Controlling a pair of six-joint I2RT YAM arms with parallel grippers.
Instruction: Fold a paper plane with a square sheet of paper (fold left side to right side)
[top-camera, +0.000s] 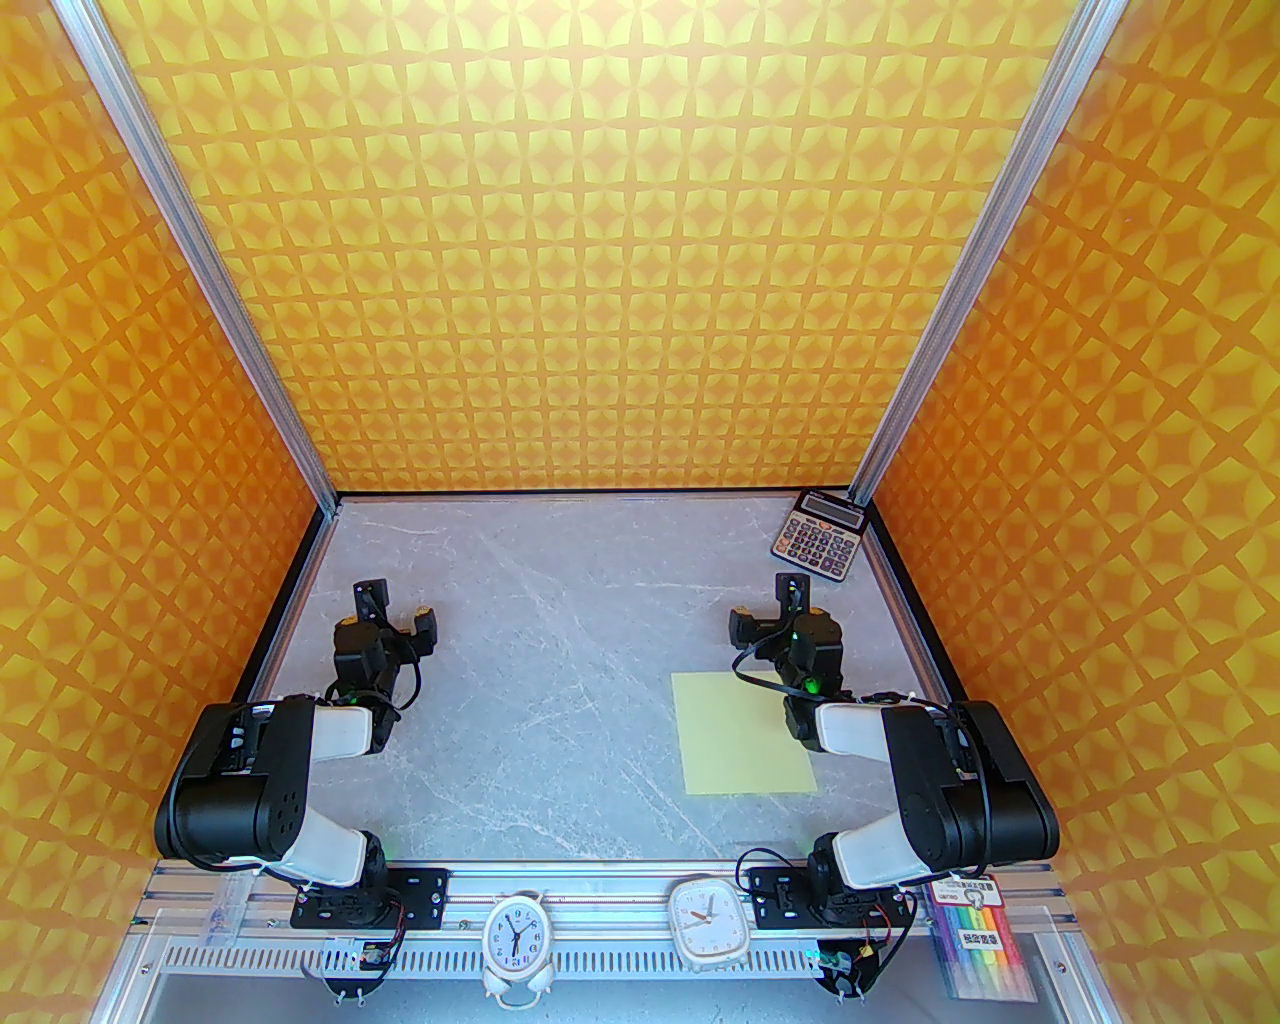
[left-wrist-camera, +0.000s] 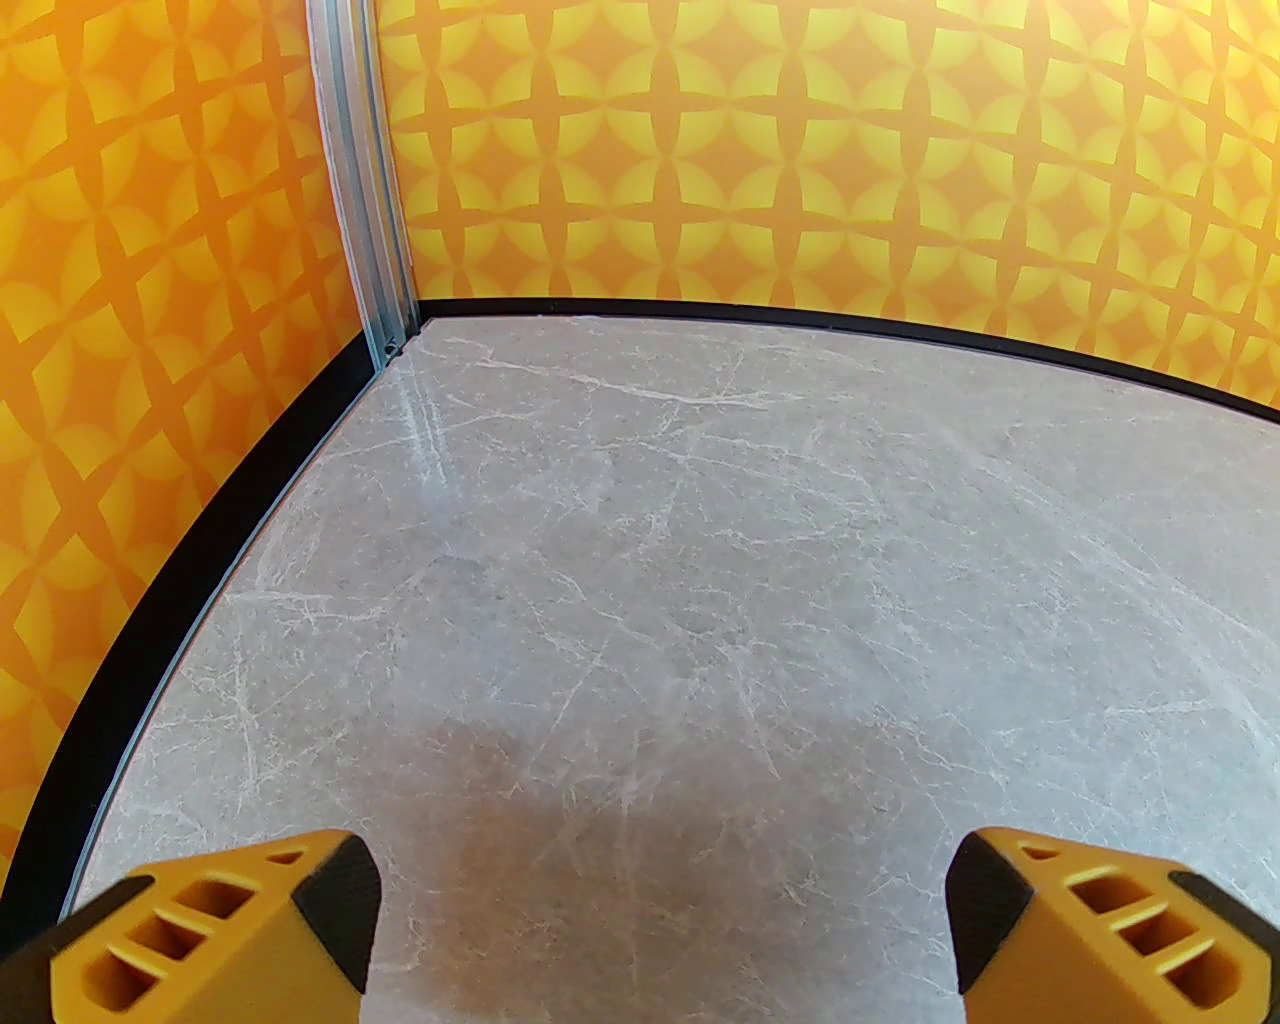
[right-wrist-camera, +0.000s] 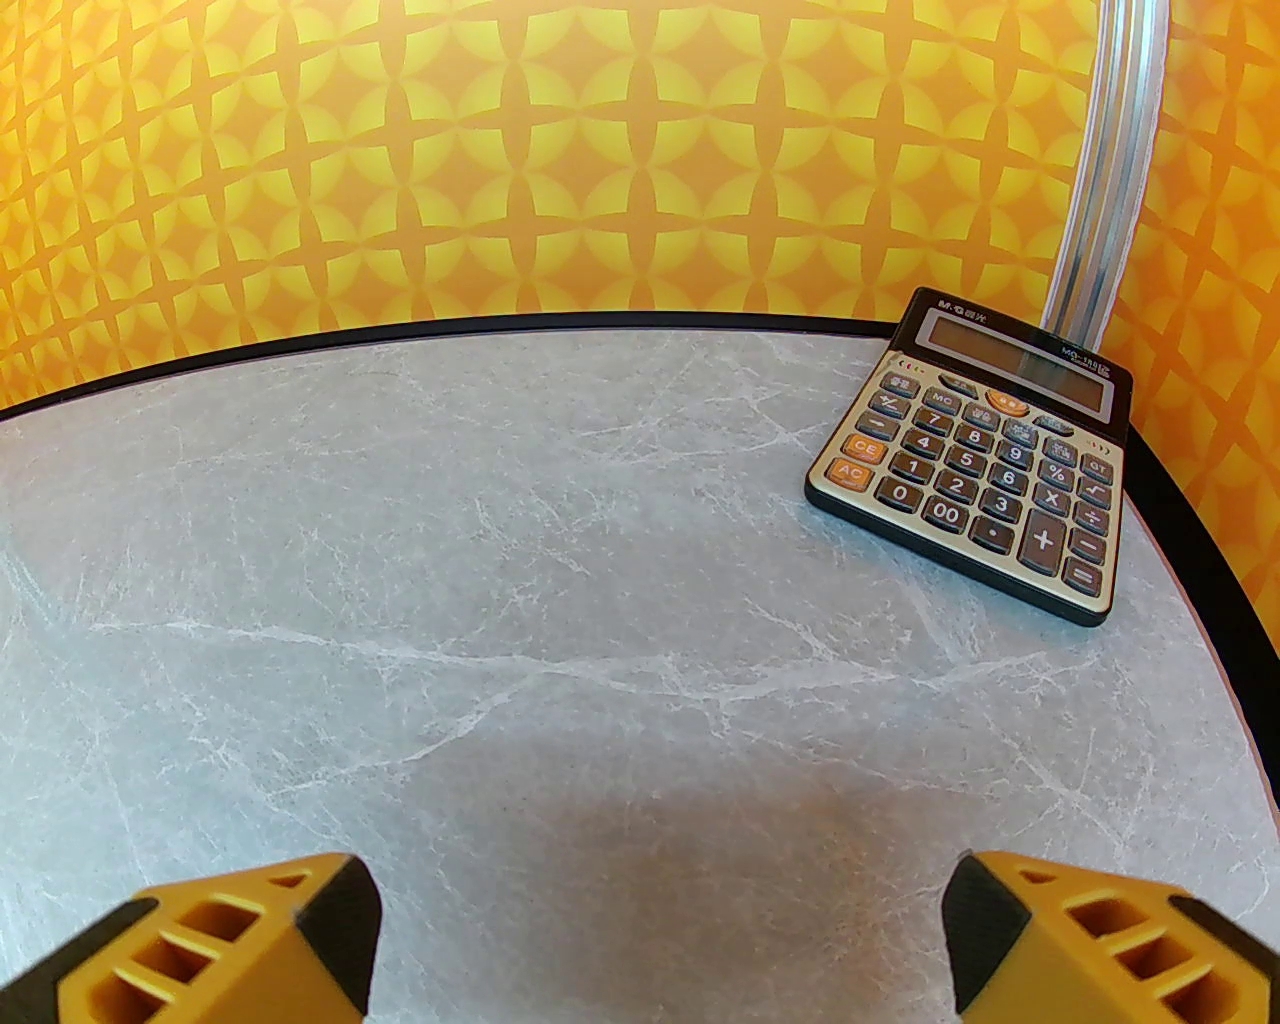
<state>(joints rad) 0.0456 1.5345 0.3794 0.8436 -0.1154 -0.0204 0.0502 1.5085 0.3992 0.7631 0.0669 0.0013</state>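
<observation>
From above, the flat pale yellow paper (top-camera: 745, 735) is lying right of centre on the veined grey table (top-camera: 560, 640), the right arm (top-camera: 860, 725) covering one corner. Left wrist: the left gripper (left-wrist-camera: 660, 900) is holding its ribbed yellow jaws wide apart. Right wrist: the right gripper (right-wrist-camera: 660, 900) is gaping likewise, a calculator (right-wrist-camera: 985, 480) sitting upper right.

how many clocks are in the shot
2. A round white alarm clock stands on the near rail, left of centre. A rounded-square white clock stands on the same rail just to its right. Nothing in view looks likely to hide a third.
</observation>
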